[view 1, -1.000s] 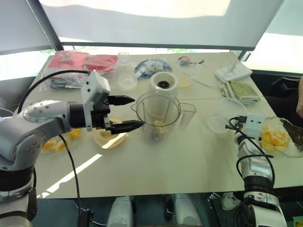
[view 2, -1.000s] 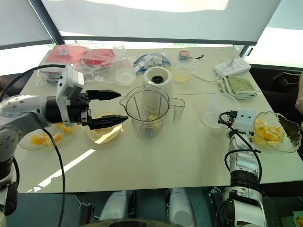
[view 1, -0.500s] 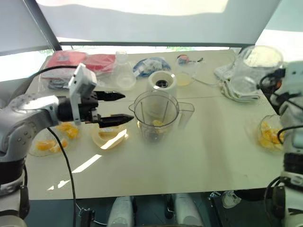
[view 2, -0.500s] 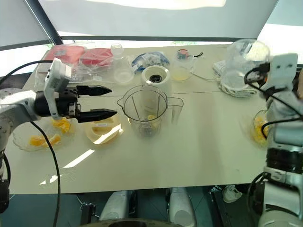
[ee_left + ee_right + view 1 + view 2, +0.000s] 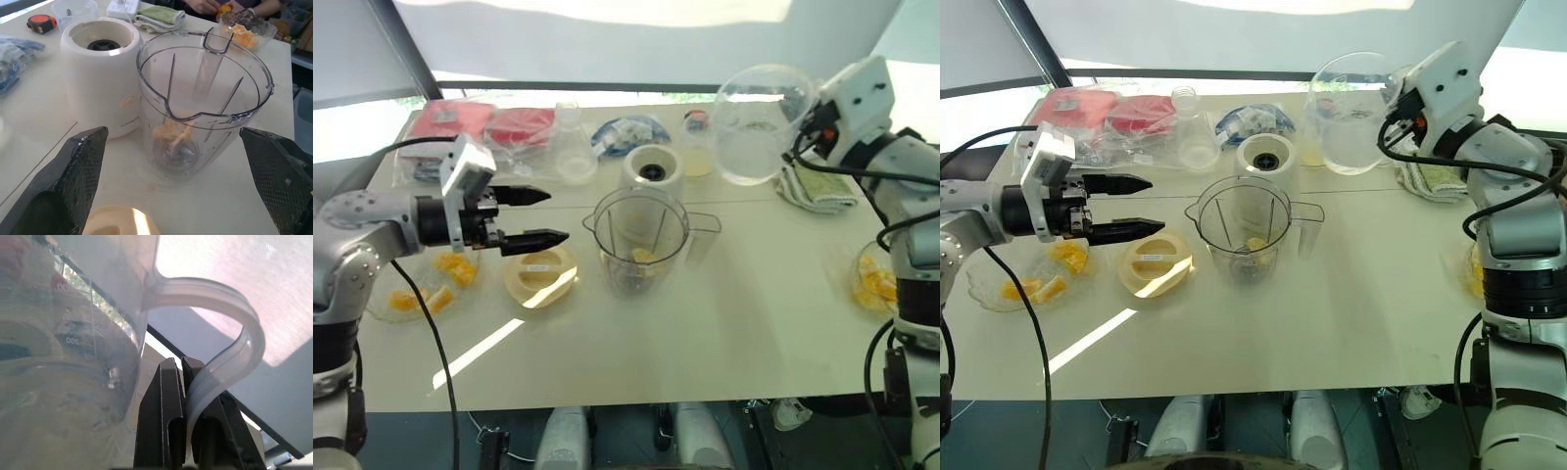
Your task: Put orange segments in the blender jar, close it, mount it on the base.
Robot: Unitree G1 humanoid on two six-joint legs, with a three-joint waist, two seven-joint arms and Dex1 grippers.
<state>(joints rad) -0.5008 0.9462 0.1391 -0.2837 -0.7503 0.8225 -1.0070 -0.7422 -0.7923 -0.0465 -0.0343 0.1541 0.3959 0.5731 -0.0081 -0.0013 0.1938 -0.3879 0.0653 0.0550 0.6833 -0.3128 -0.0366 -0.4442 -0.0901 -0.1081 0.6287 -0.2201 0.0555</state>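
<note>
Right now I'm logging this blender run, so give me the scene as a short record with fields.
blender jar: upright on table, lid off, orange segments at its bottom
base: just behind the jar, socket bare
yellow lid: flat on table, left of jar
left pincer: open, beside the jar
right pincer: shut on clear measuring jug by its handle, held up

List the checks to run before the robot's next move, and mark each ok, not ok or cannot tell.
1. Blender jar upright on the table: ok.
2. Orange segments in the jar: ok, a few.
3. Jar closed: not ok; pale yellow lid lies beside it.
4. Left gripper open and empty: ok.
5. Right gripper shut on the clear measuring jug by its handle: ok.
6. Base socket unobstructed: ok.
</note>
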